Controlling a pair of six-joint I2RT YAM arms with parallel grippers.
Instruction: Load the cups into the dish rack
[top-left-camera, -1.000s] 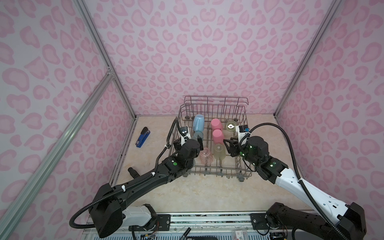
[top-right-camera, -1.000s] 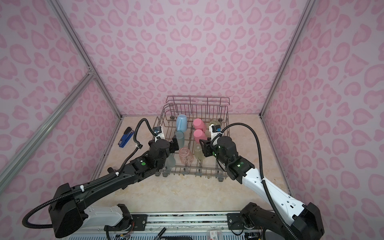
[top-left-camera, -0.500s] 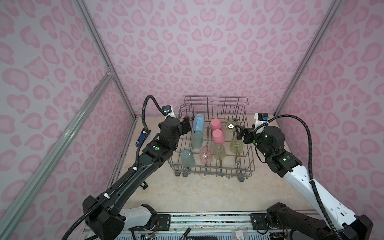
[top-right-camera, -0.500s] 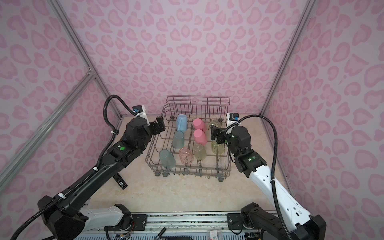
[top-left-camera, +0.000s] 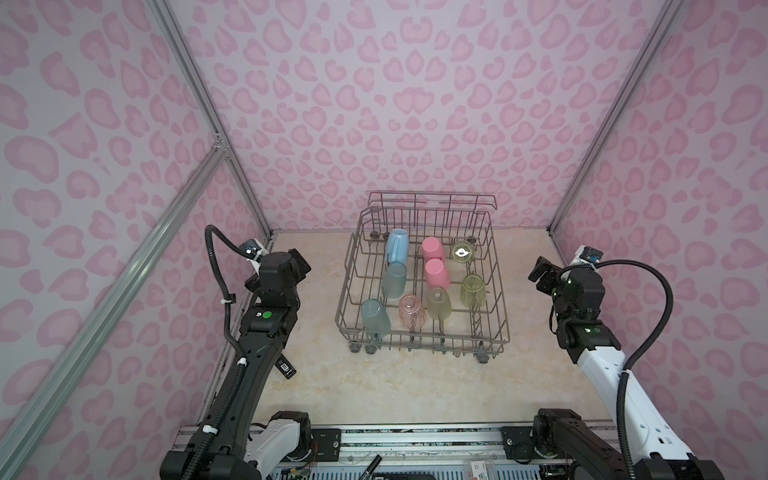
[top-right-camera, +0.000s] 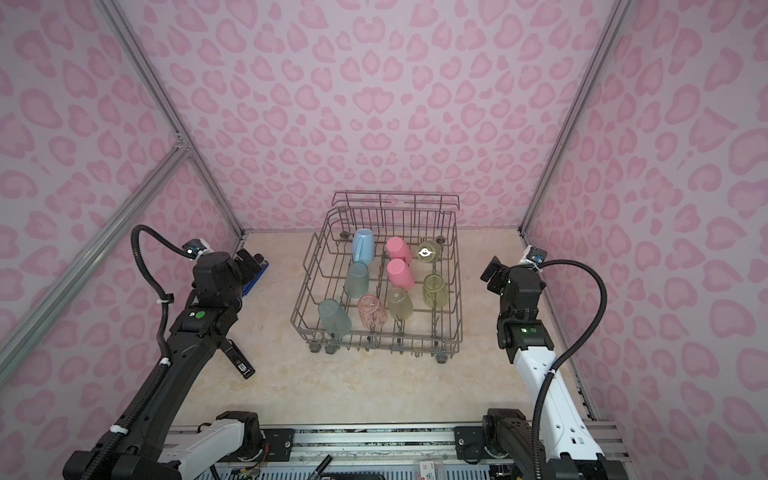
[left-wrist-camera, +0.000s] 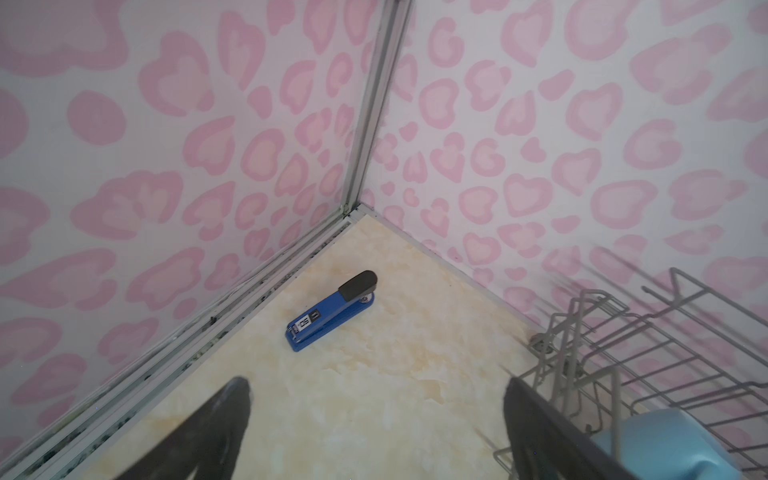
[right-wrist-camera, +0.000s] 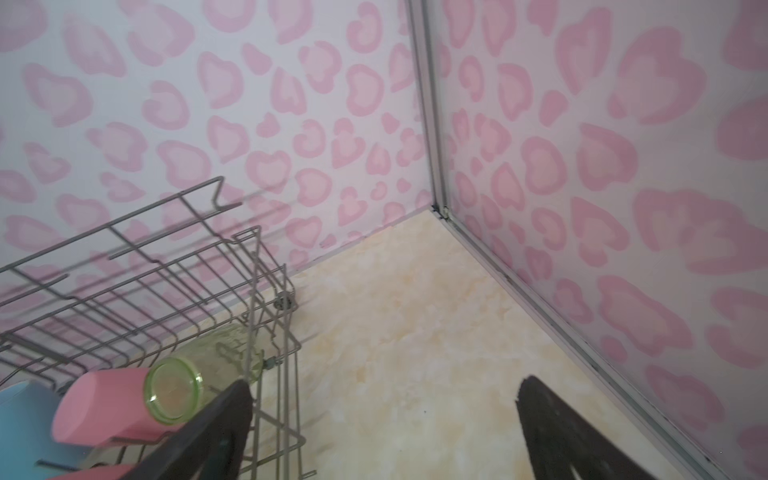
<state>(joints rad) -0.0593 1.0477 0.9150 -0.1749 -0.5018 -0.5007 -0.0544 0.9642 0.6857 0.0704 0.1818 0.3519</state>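
Observation:
The grey wire dish rack stands mid-table in both top views. Inside it lie several cups: a light-blue mug, two pink tumblers, two teal ones, a salmon one and yellow-green ones. My left gripper hovers open and empty left of the rack. On the rack's right side my right gripper is open too, nothing between its fingers. The right wrist view shows a green cup and a pink one through the wires.
A blue stapler lies near the back left corner, close to my left gripper. Pink-patterned walls with metal posts close in the table on three sides. Bare marble tabletop lies in front of the rack and on either side of it.
Both arms have drawn back out of the rack to its sides. The right gripper has opened, and a yellow-green cup now stands at the rack's right side.

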